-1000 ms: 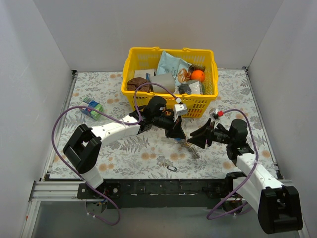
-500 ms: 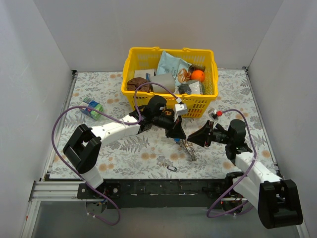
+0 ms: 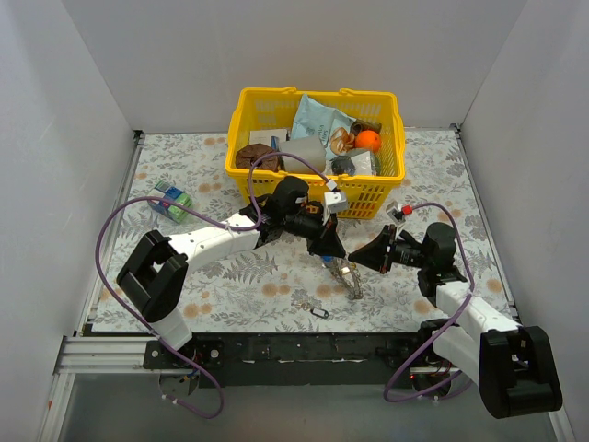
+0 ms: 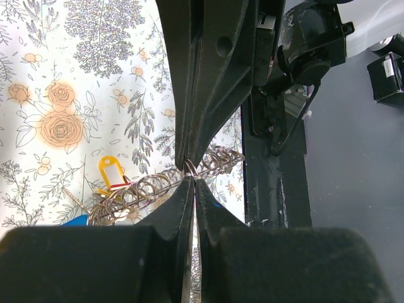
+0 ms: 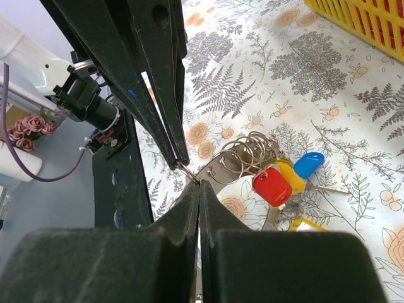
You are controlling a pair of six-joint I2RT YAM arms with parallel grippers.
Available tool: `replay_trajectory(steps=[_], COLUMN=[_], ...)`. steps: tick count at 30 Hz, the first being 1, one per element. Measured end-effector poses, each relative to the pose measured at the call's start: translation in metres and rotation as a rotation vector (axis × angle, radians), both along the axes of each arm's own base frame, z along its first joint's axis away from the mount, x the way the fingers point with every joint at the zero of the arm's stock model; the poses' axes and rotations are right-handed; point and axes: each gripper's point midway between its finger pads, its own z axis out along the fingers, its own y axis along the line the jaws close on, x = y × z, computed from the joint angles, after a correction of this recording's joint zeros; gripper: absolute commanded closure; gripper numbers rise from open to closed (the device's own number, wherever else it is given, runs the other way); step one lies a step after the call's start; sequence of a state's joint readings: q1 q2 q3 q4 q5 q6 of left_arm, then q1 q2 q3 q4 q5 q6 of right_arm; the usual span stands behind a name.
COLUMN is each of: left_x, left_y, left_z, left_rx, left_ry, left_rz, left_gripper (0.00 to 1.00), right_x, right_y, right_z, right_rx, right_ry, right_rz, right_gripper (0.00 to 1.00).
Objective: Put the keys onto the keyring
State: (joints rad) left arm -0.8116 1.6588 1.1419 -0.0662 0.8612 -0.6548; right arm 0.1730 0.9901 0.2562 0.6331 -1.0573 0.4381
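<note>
- Keyring [image 5: 243, 158]: a bunch of thin wire loops in the middle of the table [image 3: 230, 276], just in front of the basket [image 3: 317, 91], between the two arms.
- Keys [image 5: 273, 186], with red, yellow and blue heads, hang off the loops on the side toward the basket.
- Left gripper [image 3: 331, 250]: pressed together, pinching one small loop at the end of the bunch.
- Right gripper [image 3: 354, 261]: also pressed together, tip to tip with the left one. It looks to nip the same loop, but I can't be sure of it.
- Handling: light, springy steel wire that is slick in flat pads. The bunch will likely swing and twist.
- Grip: take a single loop edge-on, right at the fingertips.
- Basket holds a blue-white pouch [image 3: 317, 118], an orange ball [image 3: 367, 140], a brown round thing [image 3: 250, 155] and other odds. I see no keys in it.
</note>
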Motion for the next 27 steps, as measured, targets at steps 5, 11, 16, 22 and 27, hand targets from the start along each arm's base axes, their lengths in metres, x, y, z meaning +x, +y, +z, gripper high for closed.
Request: replay_trajectory(steps=[5, 11, 16, 22, 27], left_x=[0.0, -0.002, -0.001, 0.002, 0.013], left_y=[0.0, -0.003, -0.003, 0.005, 0.019], left_z=[0.0, 0.001, 0.001, -0.004, 0.002], left_rx=[0.001, -0.003, -0.008, -0.007, -0.052], left_ry=[0.003, -0.003, -0.018, -0.012, 0.009], left_rz=[0.001, -0.001, 0.012, 0.061, 0.136], left_gripper=[0.78, 0.61, 0.56, 0.49, 0.48], right_x=[-0.001, -0.002, -0.003, -0.007, -0.008], right_y=[0.0, 0.001, 0.0, -0.001, -0.001], right_z=[0.001, 0.007, 0.011, 0.005, 0.004], right_rx=[0.003, 0.012, 0.018, 0.017, 0.016], right_ry=[-0.008, -0.035, -0.045, -0.034, -0.036], right_rz=[-0.002, -0.003, -0.01, -0.017, -0.026], right_gripper=[0.99, 0.99, 0.99, 0.99, 0.99])
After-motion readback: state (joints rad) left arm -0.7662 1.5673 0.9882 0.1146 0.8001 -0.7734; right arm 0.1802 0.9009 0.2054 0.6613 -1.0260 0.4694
